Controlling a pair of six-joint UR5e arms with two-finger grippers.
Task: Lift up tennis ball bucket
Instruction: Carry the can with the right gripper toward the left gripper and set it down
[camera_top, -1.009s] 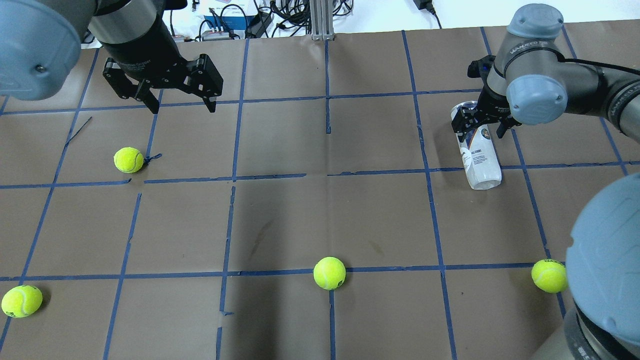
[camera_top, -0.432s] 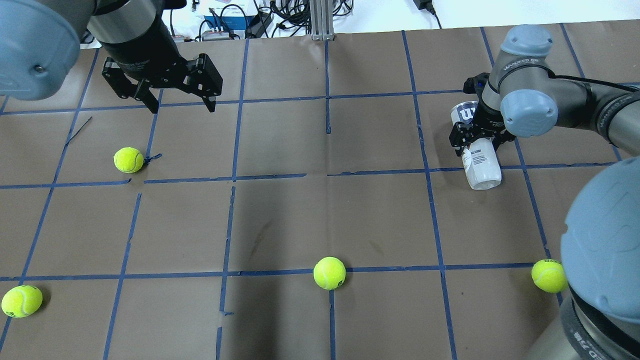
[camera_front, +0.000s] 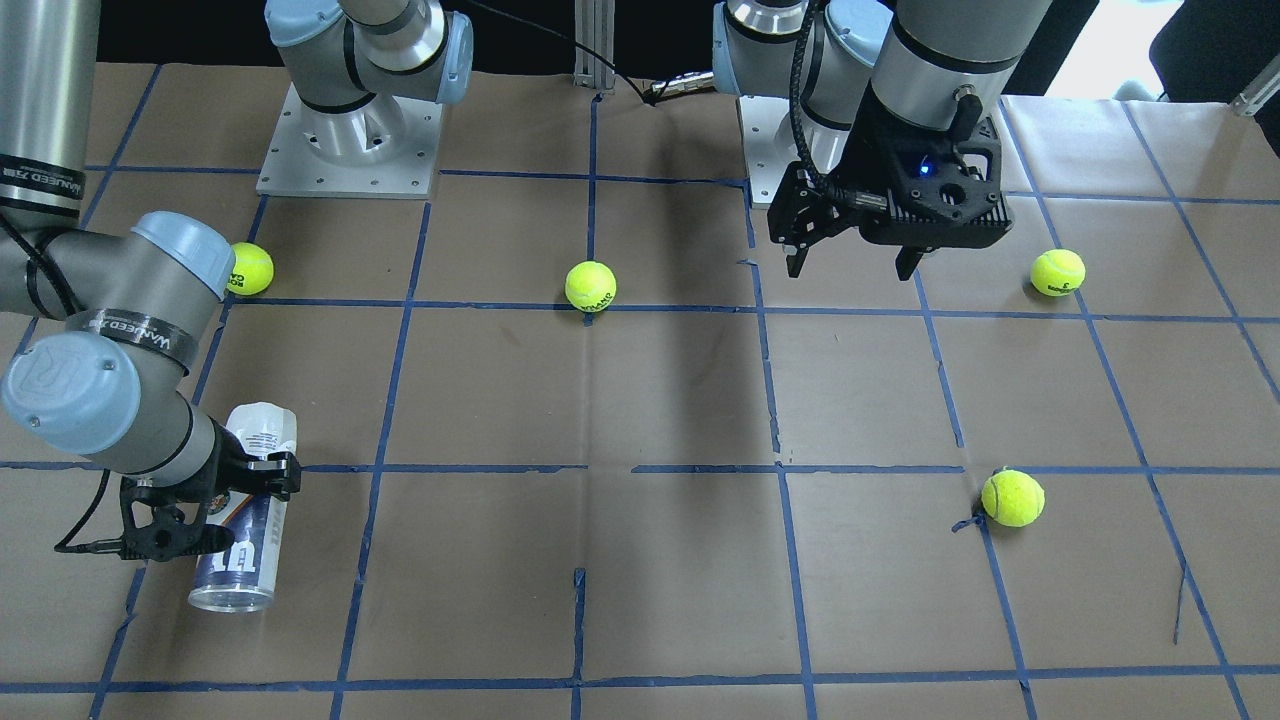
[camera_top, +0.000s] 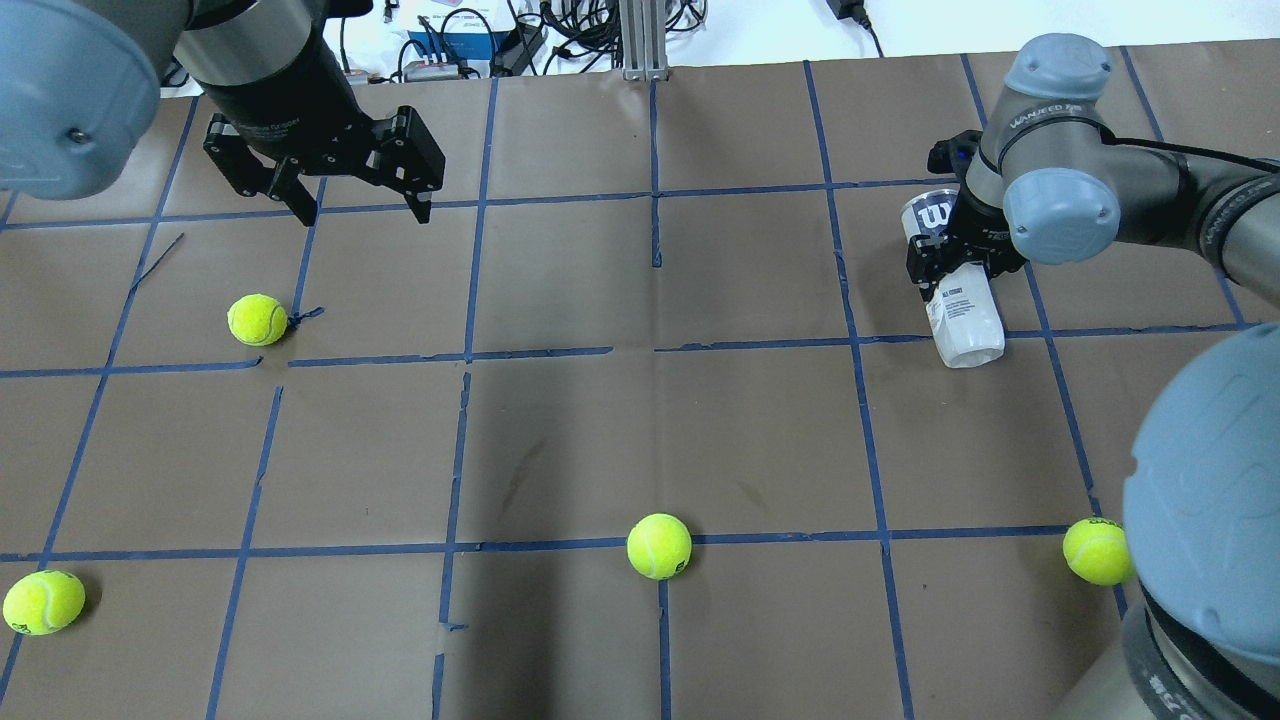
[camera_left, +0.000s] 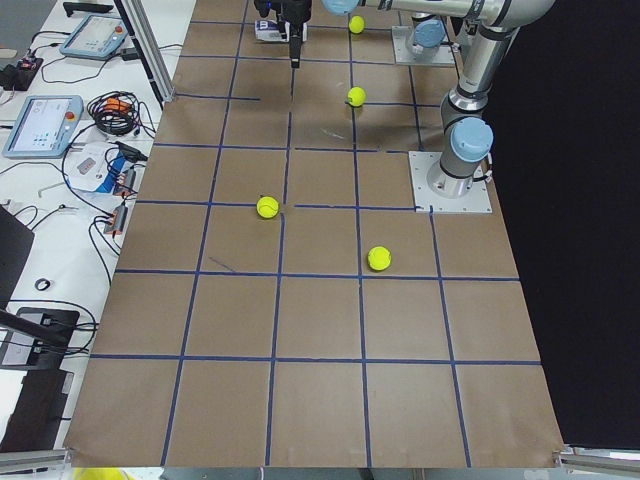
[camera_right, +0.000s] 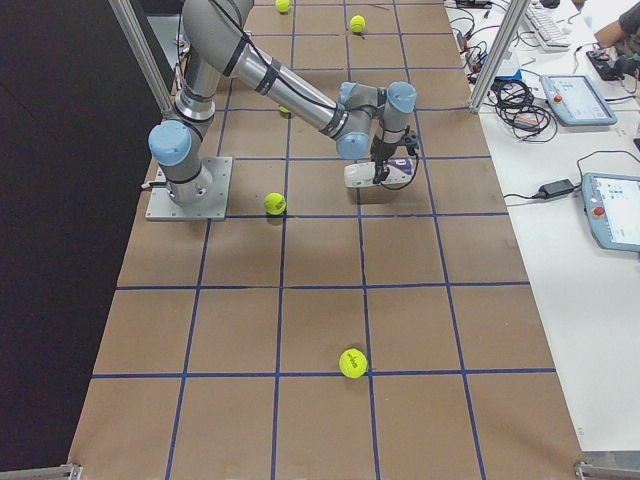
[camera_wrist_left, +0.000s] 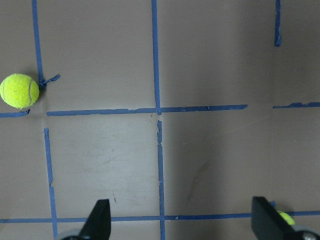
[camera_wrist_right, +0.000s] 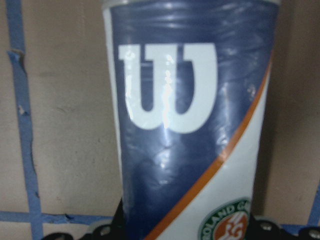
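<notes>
Tennis ball bucket (camera_top: 968, 325): clear tube with a navy-and-white label, a large white "W" and an orange stripe. It lies lengthwise over the brown-papered, blue-taped table (camera_top: 560, 420), its "W" end pointing away from the robot's base. Whether it rests on the table or hangs just clear of it cannot be told. Right claw (camera_top: 955, 272): closed across the bucket's middle, one finger on each flank, the arm reaching down over it. Left claw (camera_top: 367, 213): jaws spread wide and holding nothing, hovering above the table, well apart from the bucket, toward the robot's left. Tennis balls (camera_top: 659, 546): five, yellow-green, loose on the table, none touching the bucket. One lies on the robot's side of the bucket, one further left of that, one well left of the bucket near the left claw, one well right of the bucket, and one furthest from it at the near-left corner.
</notes>
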